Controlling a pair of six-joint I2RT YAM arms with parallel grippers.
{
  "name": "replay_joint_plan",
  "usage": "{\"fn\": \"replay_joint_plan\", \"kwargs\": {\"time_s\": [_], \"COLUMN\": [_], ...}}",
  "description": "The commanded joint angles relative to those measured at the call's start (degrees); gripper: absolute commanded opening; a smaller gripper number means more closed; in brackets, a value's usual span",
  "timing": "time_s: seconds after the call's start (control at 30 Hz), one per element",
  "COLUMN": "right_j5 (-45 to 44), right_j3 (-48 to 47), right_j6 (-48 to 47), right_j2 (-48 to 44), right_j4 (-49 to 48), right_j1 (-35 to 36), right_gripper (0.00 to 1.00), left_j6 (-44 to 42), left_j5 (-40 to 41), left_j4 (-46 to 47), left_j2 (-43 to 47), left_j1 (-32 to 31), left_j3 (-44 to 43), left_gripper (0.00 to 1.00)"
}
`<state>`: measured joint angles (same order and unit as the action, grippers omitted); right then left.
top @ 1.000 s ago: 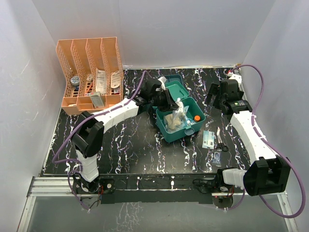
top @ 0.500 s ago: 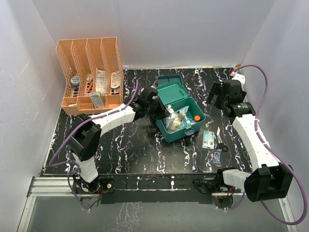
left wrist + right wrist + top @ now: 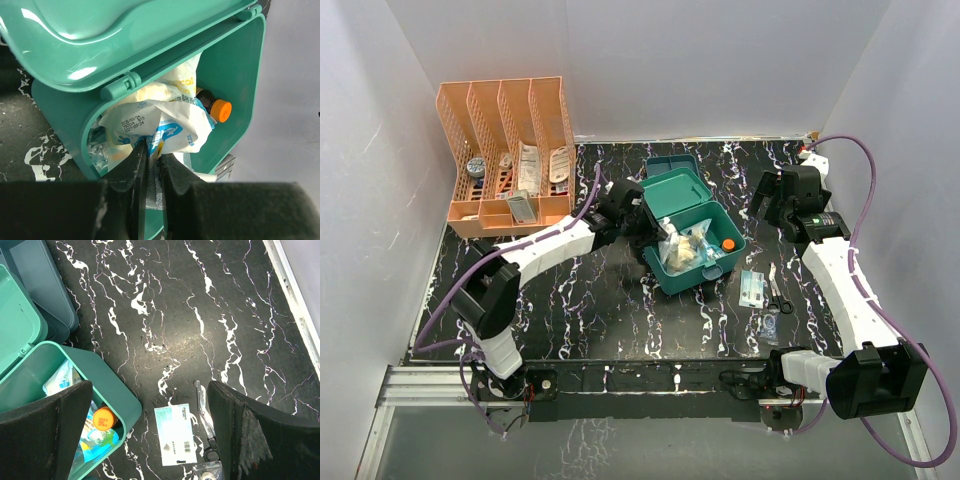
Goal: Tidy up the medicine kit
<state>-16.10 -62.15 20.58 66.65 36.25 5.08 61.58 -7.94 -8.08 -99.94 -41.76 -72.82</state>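
Observation:
The medicine kit [image 3: 715, 262] is a teal box standing open mid-table, its lid [image 3: 675, 190] tipped up at the back. Inside lie crumpled white packets [image 3: 680, 248] and an orange-capped bottle [image 3: 728, 243]. My left gripper [image 3: 152, 150] sits at the box's left rim, shut on a white packet with blue print [image 3: 170, 127] that rests over the opening. A darker teal insert tray [image 3: 672, 163] lies behind the box. My right gripper [image 3: 150, 390] hangs open above the table right of the kit, holding nothing. Below it lie a white-and-teal sachet [image 3: 174, 434] and scissors [image 3: 204, 412].
An orange slotted file rack [image 3: 510, 150] holding several items stands at the back left. A small clear bag [image 3: 769, 325] lies near the scissors [image 3: 777, 290], right of the kit. White walls close in the table on three sides.
My left gripper has swung from over the lid down to the box's left rim, still holding the packet. The right arm has barely moved, staying open.

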Motion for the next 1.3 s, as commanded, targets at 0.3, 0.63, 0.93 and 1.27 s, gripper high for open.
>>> {"fn": "replay_joint_plan", "kwargs": {"time_s": [0.3, 0.63, 0.93, 1.27], "right_j5": [1.6, 1.1, 3.9, 15.2], "right_j3": [-1.3, -1.0, -0.4, -3.9], "right_j6": [0.9, 0.4, -0.8, -14.7], "right_j2": [-1.4, -2.6, -2.5, 8.8], "right_j4": [-0.8, 0.4, -0.2, -0.4], "right_j1": [-0.3, -0.3, -0.3, 0.6], "right_gripper": [0.98, 0.98, 0.98, 0.98], "left_j6": [-3.1, -3.6, -9.0, -20.8], "left_j5": [0.8, -0.2, -0.8, 9.3], "left_j4": [-2.9, -1.9, -3.6, -10.4], "left_j2": [5.7, 5.7, 6.5, 9.2], "left_j1": [-1.1, -2.1, -2.3, -1.9], "left_j3": [-0.3, -0.4, -5.7, -14.5], "left_gripper": [0.13, 0.31, 0.38, 0.38]}}
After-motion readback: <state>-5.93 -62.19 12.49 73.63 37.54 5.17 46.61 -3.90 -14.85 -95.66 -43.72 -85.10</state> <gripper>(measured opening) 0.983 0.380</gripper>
